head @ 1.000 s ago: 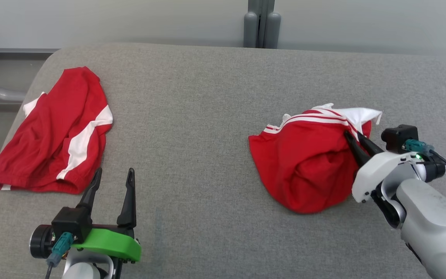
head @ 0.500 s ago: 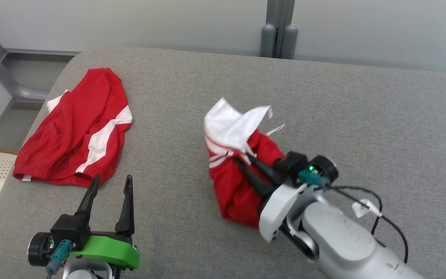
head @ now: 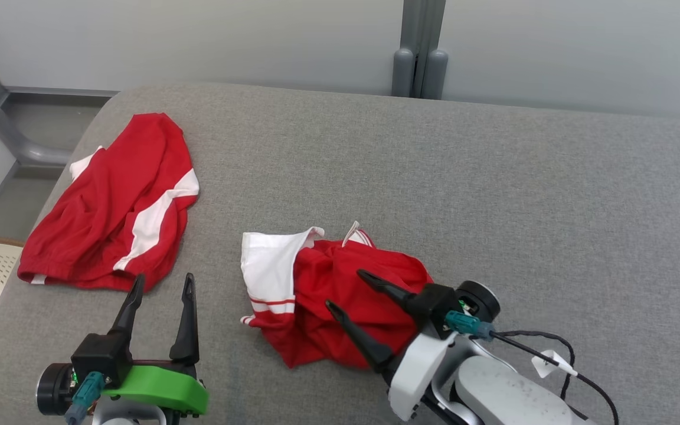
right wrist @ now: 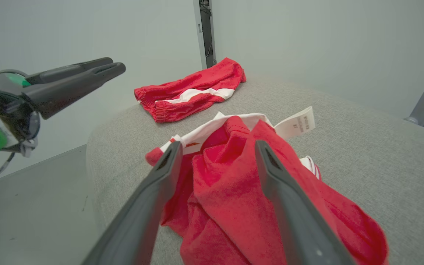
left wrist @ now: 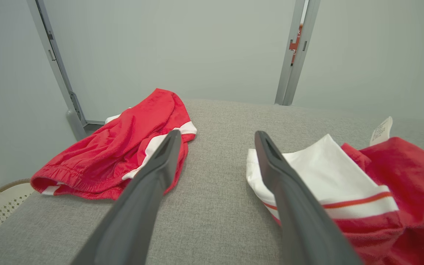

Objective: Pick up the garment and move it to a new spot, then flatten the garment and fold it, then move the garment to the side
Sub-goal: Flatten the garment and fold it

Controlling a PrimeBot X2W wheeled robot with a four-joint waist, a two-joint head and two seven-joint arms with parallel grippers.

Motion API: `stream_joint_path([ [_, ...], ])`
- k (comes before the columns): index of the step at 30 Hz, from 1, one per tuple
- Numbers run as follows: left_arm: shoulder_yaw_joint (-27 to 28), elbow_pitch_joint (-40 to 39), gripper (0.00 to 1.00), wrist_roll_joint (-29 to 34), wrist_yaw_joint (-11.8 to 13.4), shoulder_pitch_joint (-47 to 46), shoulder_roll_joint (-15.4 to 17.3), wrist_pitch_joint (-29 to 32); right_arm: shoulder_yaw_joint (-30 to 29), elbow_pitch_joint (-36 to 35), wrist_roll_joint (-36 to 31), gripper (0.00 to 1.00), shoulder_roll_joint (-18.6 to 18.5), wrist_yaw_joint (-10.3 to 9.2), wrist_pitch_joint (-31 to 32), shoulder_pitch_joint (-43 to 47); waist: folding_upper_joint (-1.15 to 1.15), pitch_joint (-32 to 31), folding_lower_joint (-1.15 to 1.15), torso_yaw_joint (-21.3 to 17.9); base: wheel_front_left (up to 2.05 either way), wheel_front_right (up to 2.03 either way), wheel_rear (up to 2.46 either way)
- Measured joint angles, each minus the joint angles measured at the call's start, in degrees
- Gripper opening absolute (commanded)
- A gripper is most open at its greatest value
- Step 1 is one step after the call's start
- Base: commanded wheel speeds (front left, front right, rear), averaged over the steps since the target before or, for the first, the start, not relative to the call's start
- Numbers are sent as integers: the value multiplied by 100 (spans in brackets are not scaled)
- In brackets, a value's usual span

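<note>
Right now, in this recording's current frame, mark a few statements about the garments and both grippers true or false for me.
1. The right gripper is shut on the crumpled red-and-white garment. False: its fingers stand apart over it.
2. The left gripper is open and empty. True.
3. That garment lies flat and folded. False: it is bunched up.
4. The red shorts lie near the grey cushion's far-left corner. True.
5. A white label sticks out of that garment. True.
</note>
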Motion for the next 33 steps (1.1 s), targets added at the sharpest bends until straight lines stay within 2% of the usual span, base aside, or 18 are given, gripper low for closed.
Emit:
stream_joint_path([
  [4,7,-29,100,13,2,2,-12,0,-265,-158,-185,100,-248,0,0,143,0,-22,0,-48,0,0,0],
  [8,-16,-41,100,13,11,2,-34,0,-424,-33,-272,100,-300,0,0,119,0,-4,0,-14,0,0,0],
  [14,-41,-25,100,14,11,2,-47,0,-382,474,-361,100,-113,0,42,-283,0,46,0,110,0,0,0],
  [18,-63,-4,100,14,7,-1,-56,0,-201,973,-267,100,30,0,360,-522,0,71,0,206,0,0,0],
  [20,-63,10,100,14,0,-1,-59,0,-16,1168,-63,0,85,0,564,-557,0,73,0,245,0,0,0],
  [23,-44,20,100,14,0,0,-63,0,177,1306,250,0,91,0,724,-572,0,62,0,256,0,0,0],
  [26,-4,19,100,14,3,9,-69,0,122,1365,368,0,-51,0,450,-720,0,49,0,216,0,0,0],
  [29,15,18,100,14,19,20,-75,0,-171,1378,415,0,-281,0,165,-890,0,30,0,136,0,0,0],
  [33,27,14,100,14,19,27,-79,0,-870,1258,414,0,-637,0,27,-951,0,-3,0,-5,0,0,0],
])
